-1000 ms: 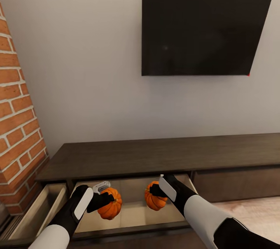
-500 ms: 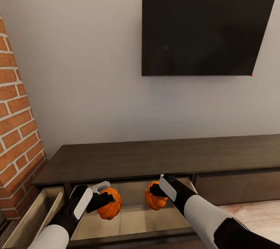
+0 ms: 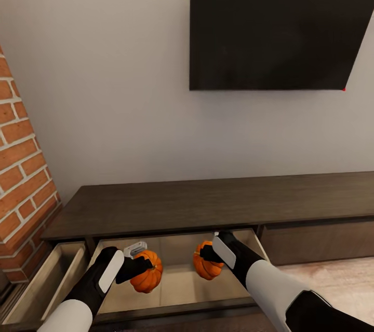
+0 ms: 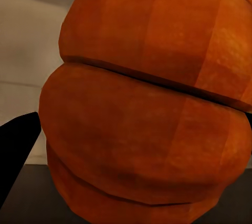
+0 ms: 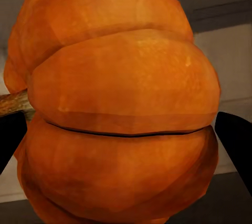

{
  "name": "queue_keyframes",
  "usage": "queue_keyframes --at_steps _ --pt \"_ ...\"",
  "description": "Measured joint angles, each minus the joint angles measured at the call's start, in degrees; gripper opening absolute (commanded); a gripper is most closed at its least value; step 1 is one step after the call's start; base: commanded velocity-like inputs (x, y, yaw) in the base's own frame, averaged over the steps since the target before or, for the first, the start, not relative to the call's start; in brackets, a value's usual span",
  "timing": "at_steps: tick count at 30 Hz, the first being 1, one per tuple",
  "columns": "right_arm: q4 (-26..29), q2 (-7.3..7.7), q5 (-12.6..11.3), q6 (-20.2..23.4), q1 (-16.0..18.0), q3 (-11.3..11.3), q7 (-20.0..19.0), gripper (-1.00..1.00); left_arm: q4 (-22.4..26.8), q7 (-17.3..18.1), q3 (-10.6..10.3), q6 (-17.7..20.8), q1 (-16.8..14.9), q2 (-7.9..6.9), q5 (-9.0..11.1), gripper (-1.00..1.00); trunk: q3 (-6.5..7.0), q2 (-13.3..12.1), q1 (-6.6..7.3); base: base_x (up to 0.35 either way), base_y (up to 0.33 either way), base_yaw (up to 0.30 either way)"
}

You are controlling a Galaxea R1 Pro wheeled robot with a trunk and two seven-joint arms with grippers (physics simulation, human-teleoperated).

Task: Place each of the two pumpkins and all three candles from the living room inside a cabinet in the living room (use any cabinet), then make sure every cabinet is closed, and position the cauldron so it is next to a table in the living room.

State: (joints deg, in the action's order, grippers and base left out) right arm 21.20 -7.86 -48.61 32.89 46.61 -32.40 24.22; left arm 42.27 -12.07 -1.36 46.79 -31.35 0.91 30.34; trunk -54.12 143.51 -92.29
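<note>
Both pumpkins hang over the open middle drawer (image 3: 176,285) of the long dark-brown cabinet (image 3: 208,205). My left gripper (image 3: 141,265) is shut on one orange pumpkin (image 3: 149,278), whose ribbed side looms large in the left wrist view (image 4: 147,103), with a black fingertip (image 4: 16,153) at its edge. My right gripper (image 3: 209,255) is shut on the other pumpkin (image 3: 205,270); in the right wrist view that pumpkin (image 5: 121,114) sits between two black fingers (image 5: 236,140), its stem to one side. Candles, cauldron and table are out of view.
A second drawer (image 3: 39,282) stands open at the cabinet's left end, beside a brick column (image 3: 21,166). A closed drawer front (image 3: 317,241) lies to the right. A black TV (image 3: 275,26) hangs on the wall above. Wood floor (image 3: 343,280) shows at lower right.
The whole view has shifted, so the camera has moved: the TV sits higher in the picture and the cabinet looks closer. Both grippers still hold their pumpkins the same way.
</note>
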Motion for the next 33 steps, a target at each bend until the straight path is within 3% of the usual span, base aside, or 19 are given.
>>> queue_keyframes --at_steps 13,20,25,31,32,33 --pt "0.21 -0.08 0.06 -0.09 0.00 -0.07 -0.02 -1.00 -0.07 0.08 -0.03 -0.25 0.00 0.02 -0.08 -1.00 -2.88 0.18 -0.33 0.000 0.000 0.000" --pt "0.22 -0.09 0.07 -0.42 0.00 -0.67 -0.18 -1.00 -0.41 0.08 -0.15 -4.66 0.00 -0.09 -0.12 -1.00 -4.43 0.27 -0.52 0.000 0.000 0.000" --pt "0.16 -0.07 0.00 -2.06 0.01 -2.98 -1.15 -1.00 -0.11 0.08 -0.02 -5.01 -0.01 -0.18 -0.13 -1.00 -4.44 0.28 -0.51 0.000 0.000 0.000" --pt "0.14 -0.01 0.06 -2.31 0.01 -3.22 -1.33 -1.00 -0.09 0.07 -0.01 -5.05 -0.01 -0.12 -0.11 -1.00 -4.44 0.28 -0.51 0.000 0.000 0.000" --pt "0.14 -0.01 0.06 -2.31 0.01 -3.23 -1.33 1.00 -0.09 0.08 -0.03 -5.06 -0.01 -0.11 -0.12 -1.00 -4.44 0.28 -0.51 0.000 0.000 0.000" --pt "0.15 -0.02 0.04 -2.32 0.01 -3.26 -1.23 1.00 -0.09 0.08 -0.04 -5.05 -0.01 -0.13 -0.13 -1.00 -4.44 0.28 -0.51 0.000 0.000 0.000"
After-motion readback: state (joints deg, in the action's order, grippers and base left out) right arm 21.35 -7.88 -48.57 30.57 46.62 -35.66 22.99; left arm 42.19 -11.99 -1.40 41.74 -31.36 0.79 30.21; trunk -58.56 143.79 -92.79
